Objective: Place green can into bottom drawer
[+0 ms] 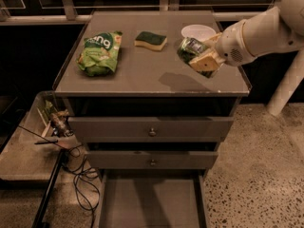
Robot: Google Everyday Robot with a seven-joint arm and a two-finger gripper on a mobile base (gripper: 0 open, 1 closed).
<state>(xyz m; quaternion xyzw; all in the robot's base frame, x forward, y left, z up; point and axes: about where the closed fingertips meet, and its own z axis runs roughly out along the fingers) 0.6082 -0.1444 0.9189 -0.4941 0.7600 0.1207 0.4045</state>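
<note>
The green can (190, 49) is a small shiny green can with pale markings, held tilted in my gripper (199, 57) above the right part of the cabinet top. The gripper is shut on the can, and its tan fingers (205, 63) cover the can's lower side. The can casts a shadow on the top below it. The bottom drawer (151, 201) is pulled out at the foot of the cabinet, a wide shallow grey tray with a bare floor. My white arm comes in from the right edge.
A crinkled green snack bag (99, 52) lies at the left of the cabinet top (142, 75). A green-topped yellow sponge (150, 40) sits at the back middle, a white bowl (198, 32) at the back right. Two upper drawers (151, 129) are closed. Cables and clutter lie at the left.
</note>
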